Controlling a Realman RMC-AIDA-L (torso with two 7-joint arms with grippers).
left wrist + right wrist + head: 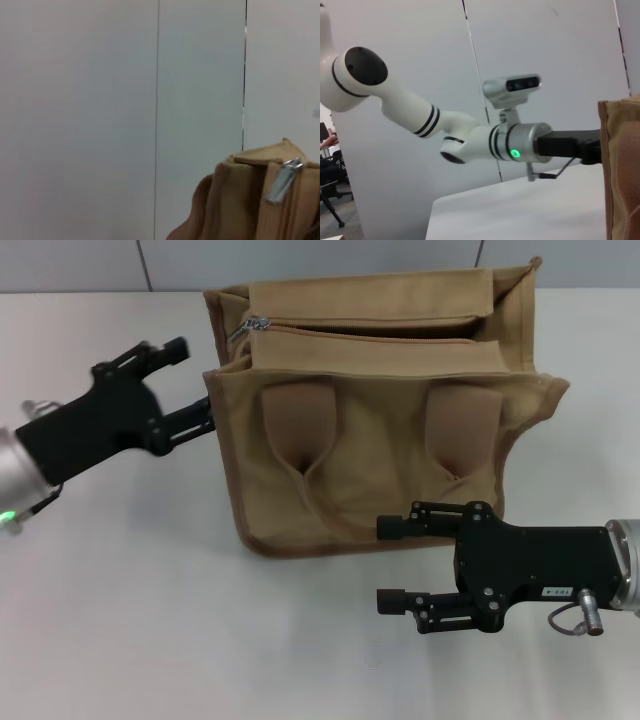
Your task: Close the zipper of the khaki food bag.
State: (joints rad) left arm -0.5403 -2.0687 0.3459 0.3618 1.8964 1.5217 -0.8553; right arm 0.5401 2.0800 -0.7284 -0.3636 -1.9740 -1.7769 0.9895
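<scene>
The khaki food bag [380,460] stands on the white table, its two strap handles hanging down its front. The zipper [370,328] runs along the top and gapes open. Its silver slider and pull tab [243,328] sit at the bag's left end and also show in the left wrist view [282,182]. My left gripper [195,383] is open at the bag's left side, below and left of the slider, its lower finger close to the bag's side. My right gripper [385,565] is open and empty just before the bag's lower front edge.
The white table [150,620] spreads around the bag, with a pale panelled wall behind. In the right wrist view, the left arm [470,140] reaches toward the bag's edge [622,170].
</scene>
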